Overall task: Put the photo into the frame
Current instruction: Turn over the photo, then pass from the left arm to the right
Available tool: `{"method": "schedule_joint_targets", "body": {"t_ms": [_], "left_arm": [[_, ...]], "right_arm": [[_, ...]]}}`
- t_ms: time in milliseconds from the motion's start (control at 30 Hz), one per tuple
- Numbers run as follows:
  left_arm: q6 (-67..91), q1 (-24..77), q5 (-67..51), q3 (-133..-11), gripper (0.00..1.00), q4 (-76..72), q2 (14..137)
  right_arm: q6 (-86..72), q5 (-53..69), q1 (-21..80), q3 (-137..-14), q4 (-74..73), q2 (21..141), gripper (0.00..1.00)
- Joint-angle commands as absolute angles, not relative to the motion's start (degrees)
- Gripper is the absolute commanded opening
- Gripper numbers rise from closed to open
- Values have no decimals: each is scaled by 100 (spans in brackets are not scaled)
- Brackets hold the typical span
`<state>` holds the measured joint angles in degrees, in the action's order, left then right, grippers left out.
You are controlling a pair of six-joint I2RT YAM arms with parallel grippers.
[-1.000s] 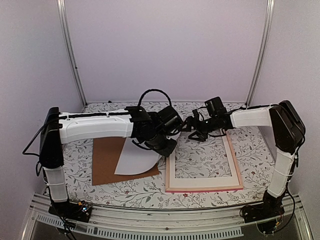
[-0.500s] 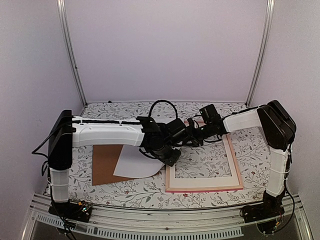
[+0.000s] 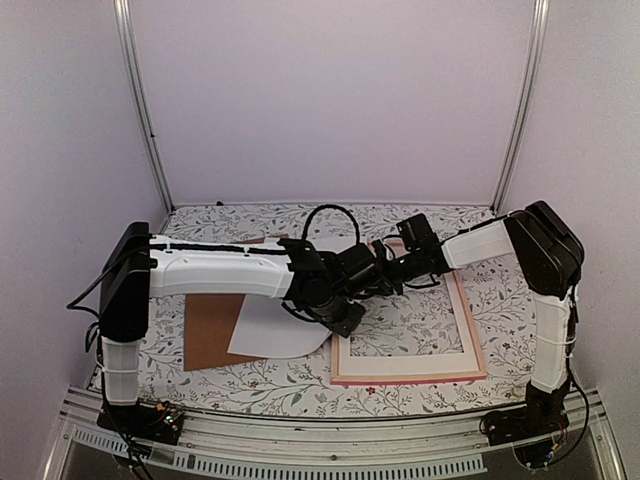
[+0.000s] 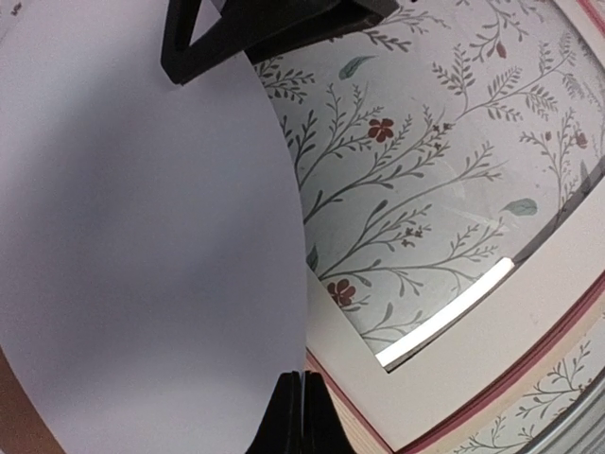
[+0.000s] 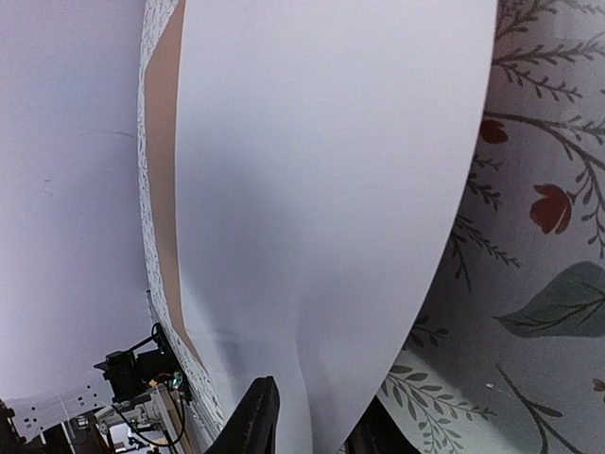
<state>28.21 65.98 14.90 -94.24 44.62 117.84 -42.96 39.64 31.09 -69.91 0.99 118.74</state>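
right gripper (image 5: 312, 421) narrowed, astride photo (image 5: 321, 189) edge | left gripper (image 4: 301, 416) clamped on photo

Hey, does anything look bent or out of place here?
The photo is bowed: one end lies on the board, the other is raised beside the frame, pinched in the left claw, blank back up.
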Motion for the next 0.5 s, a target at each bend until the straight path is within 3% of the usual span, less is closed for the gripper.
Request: {"method": "schedule_joint_targets", "body": {"t_ms": [0,133,233,467], "left_arm": [[2861,6713,1570,-9478,3,4311,11792],[2840,6710,1522,-9443,9,4238,11735],[2772,6725,1472,-9410,23,4178,11665],[2362,6724,1150,-9041,62,3664,10986]], "right_arm": [[-4365,4083,3135,-7053,349,11975,23],[-4360,4067,3130,-7054,355,11925,10],[-4289,4073,3126,-7094,247,11839,0],[-3525,3942,2870,-7042,-772,11298,0]]}}
